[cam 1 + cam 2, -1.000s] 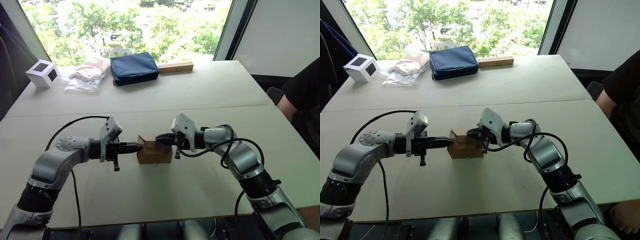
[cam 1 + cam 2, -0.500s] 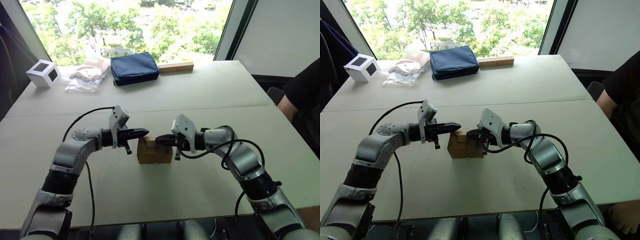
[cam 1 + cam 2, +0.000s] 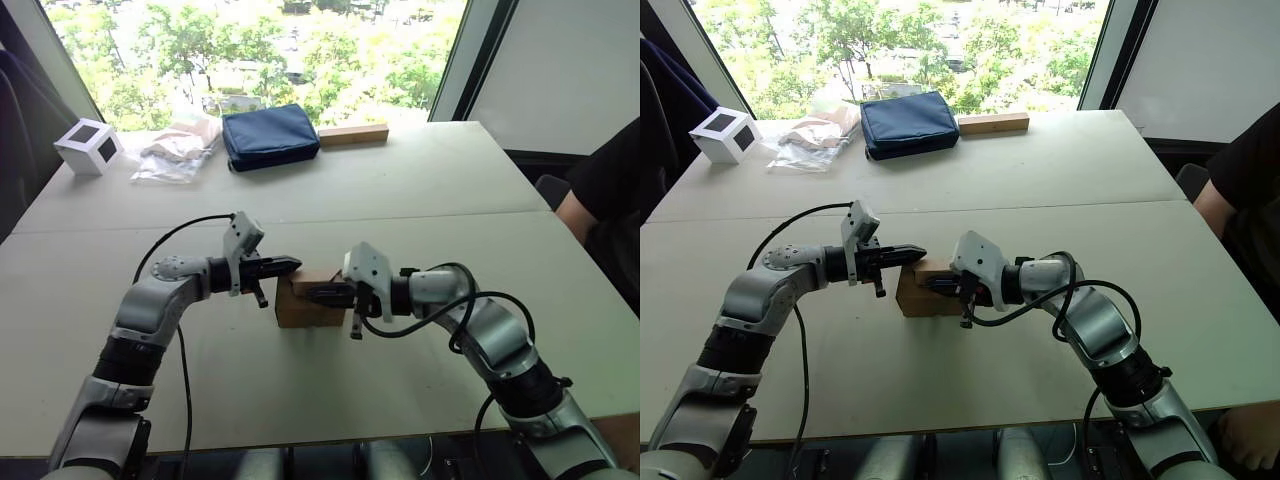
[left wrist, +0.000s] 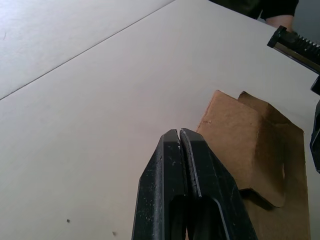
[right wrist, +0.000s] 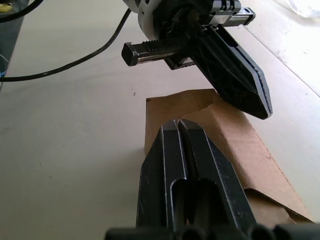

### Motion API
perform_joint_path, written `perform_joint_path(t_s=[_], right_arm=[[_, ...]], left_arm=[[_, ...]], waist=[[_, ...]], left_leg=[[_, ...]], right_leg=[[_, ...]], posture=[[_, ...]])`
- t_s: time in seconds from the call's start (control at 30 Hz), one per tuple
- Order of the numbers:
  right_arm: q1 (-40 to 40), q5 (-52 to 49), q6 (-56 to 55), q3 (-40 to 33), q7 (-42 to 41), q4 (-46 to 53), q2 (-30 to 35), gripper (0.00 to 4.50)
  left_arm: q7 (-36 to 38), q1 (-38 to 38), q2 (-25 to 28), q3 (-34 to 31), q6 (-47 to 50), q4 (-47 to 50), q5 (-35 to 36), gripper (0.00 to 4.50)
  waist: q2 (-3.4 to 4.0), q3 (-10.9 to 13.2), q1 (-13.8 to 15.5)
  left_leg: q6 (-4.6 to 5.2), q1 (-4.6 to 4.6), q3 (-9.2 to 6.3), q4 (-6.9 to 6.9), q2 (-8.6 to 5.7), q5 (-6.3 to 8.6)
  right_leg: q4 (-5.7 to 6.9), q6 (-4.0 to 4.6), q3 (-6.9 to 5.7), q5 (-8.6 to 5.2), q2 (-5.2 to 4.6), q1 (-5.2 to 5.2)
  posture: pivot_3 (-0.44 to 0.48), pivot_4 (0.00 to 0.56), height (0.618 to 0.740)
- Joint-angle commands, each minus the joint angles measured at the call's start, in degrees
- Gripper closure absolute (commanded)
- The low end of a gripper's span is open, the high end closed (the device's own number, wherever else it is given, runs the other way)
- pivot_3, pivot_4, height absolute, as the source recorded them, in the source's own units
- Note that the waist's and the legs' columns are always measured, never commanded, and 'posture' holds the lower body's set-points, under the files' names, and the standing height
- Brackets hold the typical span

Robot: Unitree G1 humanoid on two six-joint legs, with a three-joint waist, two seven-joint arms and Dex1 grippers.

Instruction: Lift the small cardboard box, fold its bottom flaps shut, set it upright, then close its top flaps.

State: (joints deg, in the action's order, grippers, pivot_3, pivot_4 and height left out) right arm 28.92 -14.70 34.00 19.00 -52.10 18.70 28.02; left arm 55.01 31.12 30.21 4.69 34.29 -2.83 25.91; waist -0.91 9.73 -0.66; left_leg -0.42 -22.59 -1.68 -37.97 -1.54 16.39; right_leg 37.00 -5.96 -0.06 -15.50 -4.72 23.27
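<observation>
Small cardboard box (image 3: 305, 303): plain brown corrugated card, unprinted; top flaps (image 5: 210, 117) the same brown. Left gripper (image 3: 292, 265): black fingers on a pale grey housing. Right gripper (image 3: 312, 294): black fingers, white housing. Table (image 3: 420, 180): off-white, unpatterned, crossed by thin darker seam lines. Cube (image 3: 86, 146): white with black squares on its faces. Pouch (image 3: 268, 136): dark navy blue. Wooden block (image 3: 352, 134): light tan. Plastic bag (image 3: 175, 148): clear, with pinkish-beige contents. Person's sleeve (image 3: 610, 175): black.
</observation>
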Motion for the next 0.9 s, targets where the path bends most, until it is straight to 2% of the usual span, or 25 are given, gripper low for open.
perform_joint_path(t_s=[0.03, 0.33, 0.9], right_arm=[[0.8, 1.4, -2.1, 1.0, -0.2, 0.5, 0.4, 4.5], [2.3, 4.6, -3.2, 1.0, 2.0, -4.1, -0.9, 4.5], [3.9, 6.6, -3.9, 0.5, 5.2, -6.4, -2.6, 4.5]], left_arm=[[-0.3, -0.4, -0.3, -2.3, 1.1, 2.9, 2.2, 4.48], [-0.2, -0.7, 0.3, -2.5, 2.7, 4.3, 2.5, 4.48], [0.4, -0.9, 0.5, -1.1, 1.8, 3.9, 1.1, 4.48]], waist=[[0.0, 0.0, 0.0], [0.0, 0.0, 0.0], [0.0, 0.0, 0.0]], left_leg=[[0.0, 0.0, 0.0, 0.0, 0.0, 0.0], [-0.01, 0.0, 0.0, 0.0, 0.0, 0.0], [-0.02, 0.01, 0.0, 0.0, 0.0, -0.01]], right_leg=[[0.0, 0.0, 0.0, 0.0, 0.0, 0.0], [0.0, 0.0, 0.0, 0.0, 0.0, 0.0], [0.0, 0.0, 0.0, 0.0, 0.0, -0.01]], posture=[[0.0, 0.15, 0.737], [0.0, 0.15, 0.737], [0.0, 0.15, 0.737]])
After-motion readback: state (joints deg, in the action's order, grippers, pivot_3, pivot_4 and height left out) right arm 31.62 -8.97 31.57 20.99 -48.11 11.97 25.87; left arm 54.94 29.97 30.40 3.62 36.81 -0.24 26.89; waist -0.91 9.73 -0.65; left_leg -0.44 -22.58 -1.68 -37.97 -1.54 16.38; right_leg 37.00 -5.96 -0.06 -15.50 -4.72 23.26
